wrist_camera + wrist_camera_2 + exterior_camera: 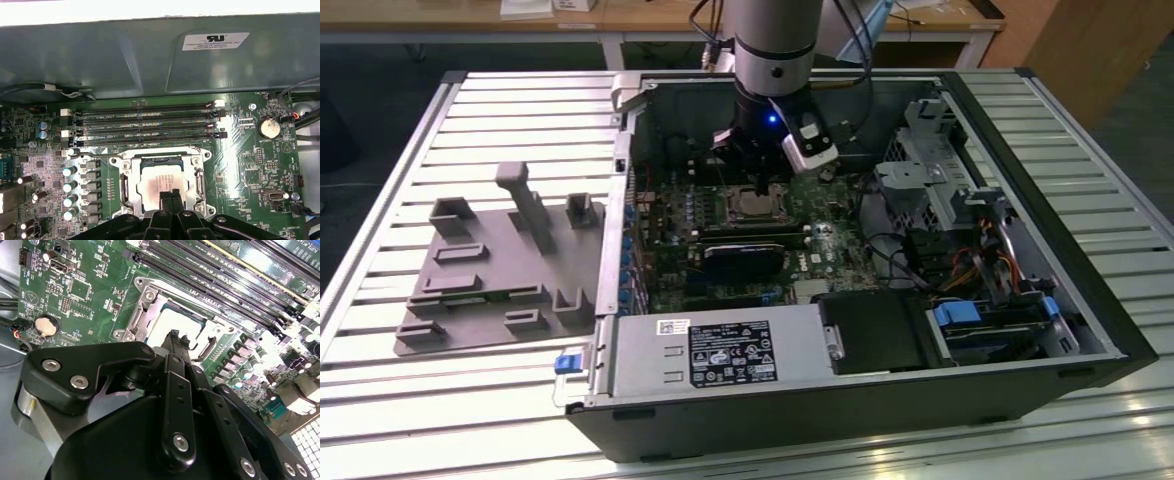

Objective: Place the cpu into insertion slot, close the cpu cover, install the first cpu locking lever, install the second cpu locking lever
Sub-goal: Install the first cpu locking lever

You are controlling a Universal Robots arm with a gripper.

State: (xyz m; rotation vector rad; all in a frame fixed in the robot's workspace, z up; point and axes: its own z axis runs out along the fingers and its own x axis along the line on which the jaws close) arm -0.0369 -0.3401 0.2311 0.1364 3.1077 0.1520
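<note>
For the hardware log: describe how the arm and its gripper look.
The arm is a silver-grey cylinder ending in a black wrist with a small blue light. Dark cables run beside it, and a white-and-black camera box is bolted on. The gripper is matte black, with rounded link bars, silver screw heads and slim jaws.

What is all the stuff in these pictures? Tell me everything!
table: one, silver slats, under everything
computer case: one, black, open on the table
fixture tray: one, grey, on the table, exterior view's left
motherboard: one, green, inside the case
power supply: one, grey, case's near edge, exterior view
cpu cover: one, silver, flat on the motherboard
cpu: one, silver-grey, in the cover's window
memory slots: four, black, beside the cover
coin battery: one, silver, on the motherboard
robot arm: one, silver and black, reaching into the case
hand: one, black, shut, over the cpu's edge
</note>
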